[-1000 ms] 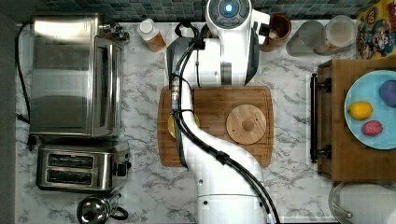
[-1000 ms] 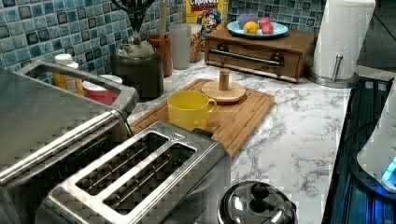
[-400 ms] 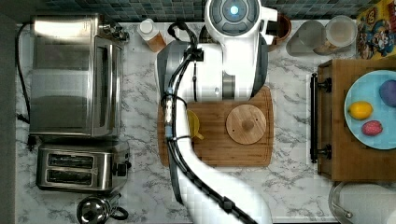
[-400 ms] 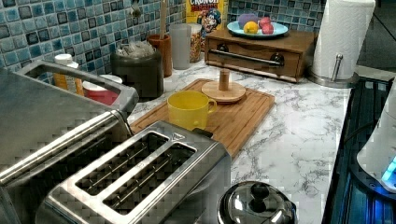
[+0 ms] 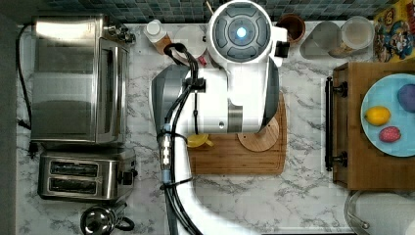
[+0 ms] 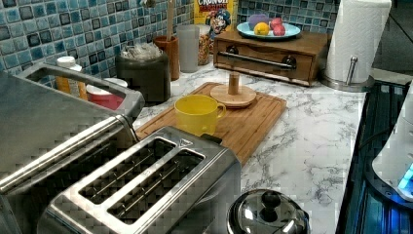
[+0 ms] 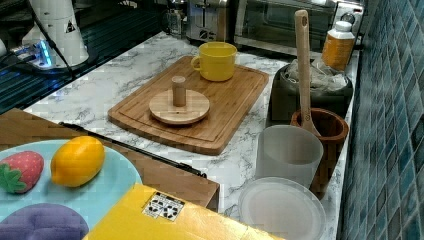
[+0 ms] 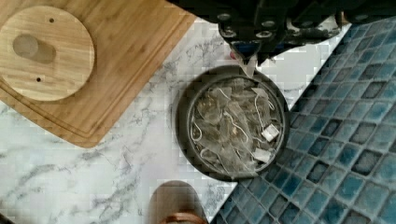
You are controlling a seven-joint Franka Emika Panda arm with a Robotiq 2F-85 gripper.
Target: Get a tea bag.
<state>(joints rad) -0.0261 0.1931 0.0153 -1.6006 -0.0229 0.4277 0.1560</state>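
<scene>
Tabletop [image 5: 303, 196]: white and grey marbled surface carrying everything listed; the cutting board is the landmark for all places below.
Arm [image 5: 230, 88]: white Franka body seen from above, covering the cutting board's backsplash-side half in the top view.
Toaster oven [image 5: 73, 78]: steel, well apart from the cutting board, on the top view's left.
Wooden drawer box [image 5: 352, 161]: well apart from the cutting board on the top view's right, bearing a blue plate [image 5: 377, 137] of toy fruit.
Cutting board [image 7: 225, 105]: bamboo, lying flat on the tabletop.
Toaster [image 5: 83, 176]: two-slot, steel, near the cutting board's mug end.
Dark canister [image 8: 184, 116]: round, open-topped, standing on the tabletop just beside the cutting board's backsplash-side edge, against the blue tiles.
Yellow mug [image 6: 197, 113]: upright on the cutting board, at its toaster end.
Round wooden lid [image 7: 179, 106]: knob up, resting on the cutting board, apart from the mug.
Brown wooden cup [image 7: 327, 130]: beside the dark canister, off the cutting board, holding a wooden utensil.
Tool [image 8: 250, 53]: above the canister's rim in the wrist view; fingers drawn close together, pinching a pale sliver, apparently one sachet's corner or tag.
Tea bag [image 8: 231, 123]: held in the fingers above the dark canister, many alike still heaped inside it, white strings tangled among them.
</scene>
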